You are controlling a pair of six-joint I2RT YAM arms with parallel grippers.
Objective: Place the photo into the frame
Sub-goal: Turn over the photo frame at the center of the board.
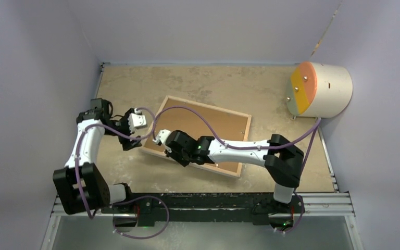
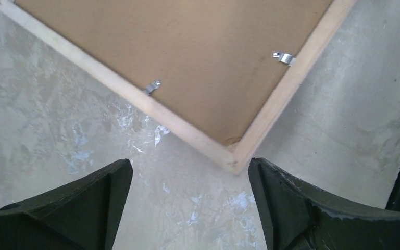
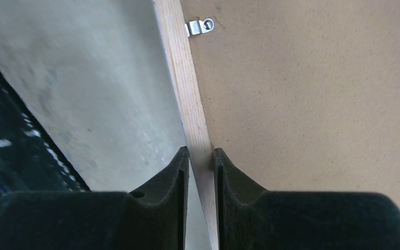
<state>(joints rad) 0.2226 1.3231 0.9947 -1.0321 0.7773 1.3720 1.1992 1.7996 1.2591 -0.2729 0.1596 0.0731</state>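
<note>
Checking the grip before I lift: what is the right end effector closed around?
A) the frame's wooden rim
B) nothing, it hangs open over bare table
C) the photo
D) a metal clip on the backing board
A: in the right wrist view the right end effector has one finger close against each side of the frame rim, while the metal clip sits farther along, untouched.

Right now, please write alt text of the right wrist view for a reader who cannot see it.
The right gripper pinches the light wood rim of the frame, lying back up. Brown backing board with a metal clip fills the right; the table is at left.
</note>
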